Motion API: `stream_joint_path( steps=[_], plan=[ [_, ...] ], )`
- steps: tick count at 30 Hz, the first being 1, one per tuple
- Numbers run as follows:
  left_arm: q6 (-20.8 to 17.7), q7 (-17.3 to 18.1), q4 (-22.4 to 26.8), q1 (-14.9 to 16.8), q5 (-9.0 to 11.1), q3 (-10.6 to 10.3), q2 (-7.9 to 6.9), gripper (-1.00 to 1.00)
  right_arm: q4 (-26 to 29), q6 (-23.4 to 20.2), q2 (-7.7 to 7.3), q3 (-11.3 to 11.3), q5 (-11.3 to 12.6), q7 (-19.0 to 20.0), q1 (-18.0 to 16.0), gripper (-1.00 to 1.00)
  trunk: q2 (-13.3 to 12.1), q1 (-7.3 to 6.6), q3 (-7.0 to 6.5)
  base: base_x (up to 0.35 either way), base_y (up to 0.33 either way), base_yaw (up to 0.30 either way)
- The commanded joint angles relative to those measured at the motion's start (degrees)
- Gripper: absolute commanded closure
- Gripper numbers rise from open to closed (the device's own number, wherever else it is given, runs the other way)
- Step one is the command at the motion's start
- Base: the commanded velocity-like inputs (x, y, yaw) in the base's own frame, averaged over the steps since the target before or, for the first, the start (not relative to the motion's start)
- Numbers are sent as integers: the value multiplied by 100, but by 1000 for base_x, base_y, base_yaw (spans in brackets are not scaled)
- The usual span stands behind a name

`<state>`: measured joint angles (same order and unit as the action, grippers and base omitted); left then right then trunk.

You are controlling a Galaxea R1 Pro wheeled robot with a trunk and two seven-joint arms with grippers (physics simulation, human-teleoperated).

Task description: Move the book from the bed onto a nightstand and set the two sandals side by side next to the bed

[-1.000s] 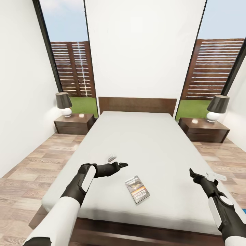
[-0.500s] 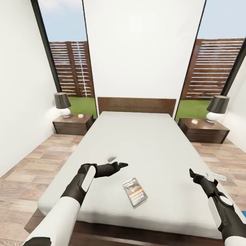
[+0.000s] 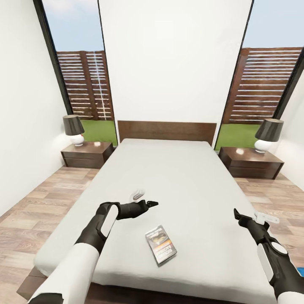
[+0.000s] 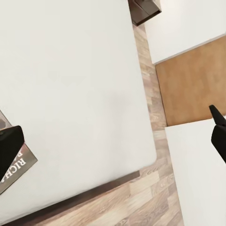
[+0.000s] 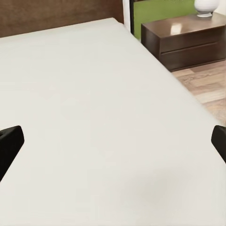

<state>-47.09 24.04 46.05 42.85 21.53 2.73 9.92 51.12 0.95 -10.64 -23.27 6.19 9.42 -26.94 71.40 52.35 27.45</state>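
The book, dark cover with an orange band, lies flat on the bed's pale grey mattress near the foot end. My left gripper hovers open above the mattress, just beyond and left of the book. In the left wrist view the book's corner shows beside one fingertip. My right gripper hangs open over the bed's right side, well right of the book. Two nightstands flank the headboard. Of the sandals, a bright blue sliver shows on the floor at the right edge.
Each nightstand carries a lamp. Wood-plank floor runs along both sides of the bed. Tall windows stand behind the nightstands. In the right wrist view a nightstand stands past the mattress's far corner.
The whole picture has shifted, so the camera has moved. The bed sits further left in view and the book lower and further left. Both arms keep their pose.
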Motion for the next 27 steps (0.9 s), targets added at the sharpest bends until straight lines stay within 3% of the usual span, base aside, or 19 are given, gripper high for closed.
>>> stream_joint_path(
  steps=[1, 10, 22, 27],
  plan=[
    [-37, 22, 1, 4, -9, 27, 7, -100, -5, 10, 0, -11, 16, 42, -6, -100, 3, 0, 6, 100, -108, 0],
    [-37, 22, 1, 4, -9, 26, 7, -100, -13, 10, 0, -17, -343, 42, -4, -100, 3, 0, 6, 166, -172, 0],
    [-40, 22, 3, 4, -2, 26, 7, -100, -14, 10, 0, -11, -382, 42, -4, -100, 3, 0, 6, 11, -12, 0],
    [-42, 22, 3, 4, 0, 26, 7, -100, -16, 10, 0, -11, -382, 42, -4, -100, 204, 110, 96, 0, 0, 0]
  ],
)
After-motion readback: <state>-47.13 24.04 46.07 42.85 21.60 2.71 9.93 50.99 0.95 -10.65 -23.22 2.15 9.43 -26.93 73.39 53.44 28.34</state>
